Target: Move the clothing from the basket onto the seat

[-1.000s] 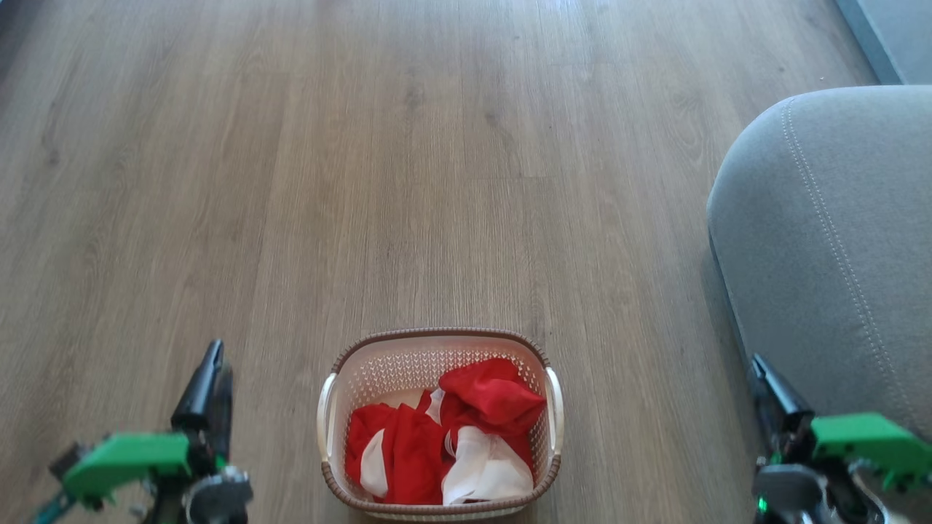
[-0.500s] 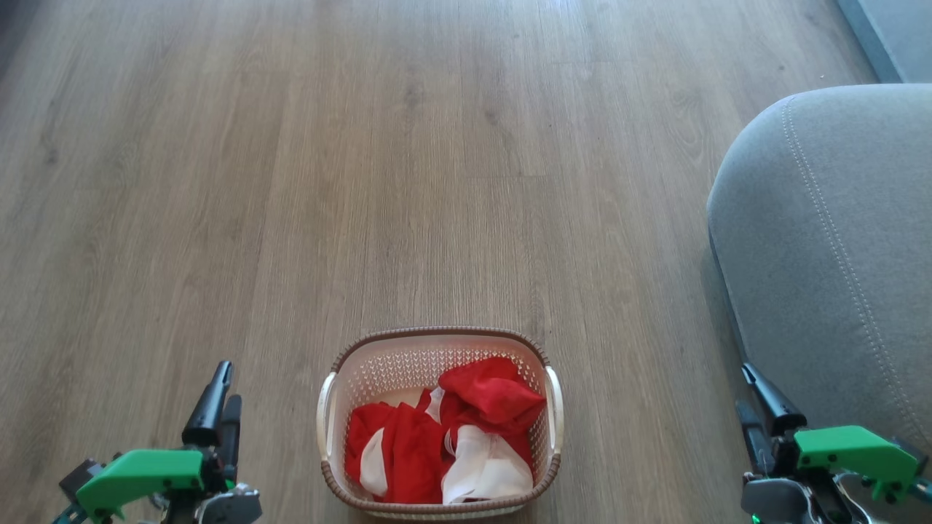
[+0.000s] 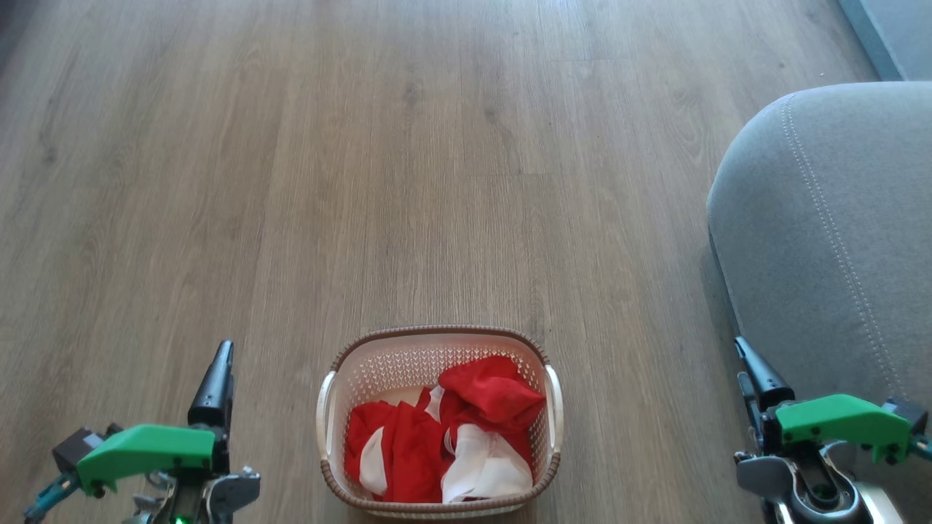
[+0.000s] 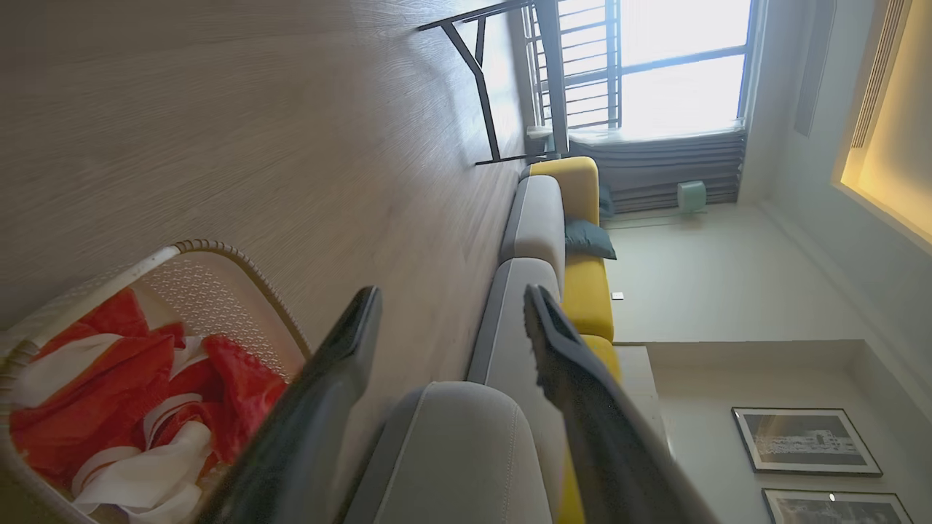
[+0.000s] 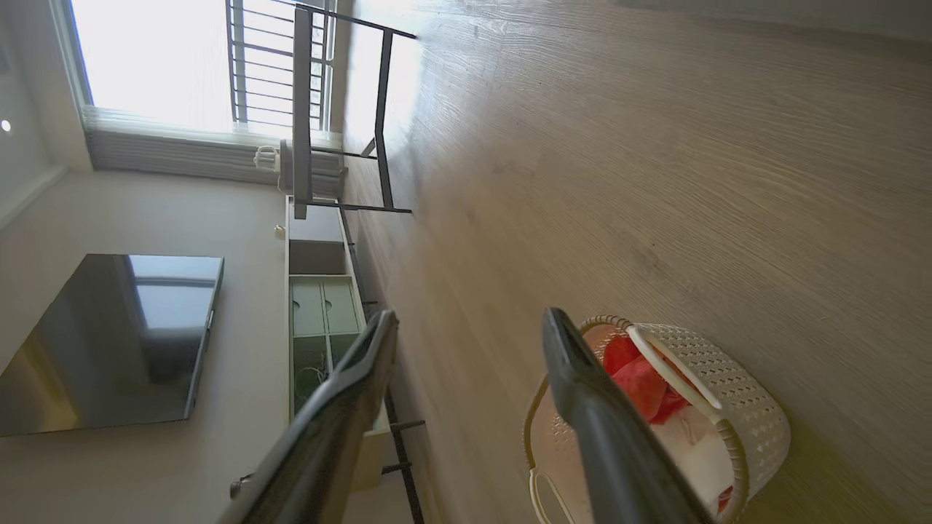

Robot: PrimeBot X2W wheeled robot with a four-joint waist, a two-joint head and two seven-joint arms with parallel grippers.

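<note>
Clothing (image 3: 408, 444) in basket (image 3: 437, 331); L gripper (image 4: 451, 292), R gripper (image 5: 472, 314) open, empty

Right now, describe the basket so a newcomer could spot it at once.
Find the big grey sofa seat at the right of the wooden floor. Left of it, apart, stands the laundry basket. Cream perforated plastic, brown woven-look rim, red and white clothing inside.

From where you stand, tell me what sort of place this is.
Most likely a home living room: a long grey-and-yellow sofa runs along one wall, a flat television hangs on another, and framed pictures hang on the wall above the sofa.
</note>
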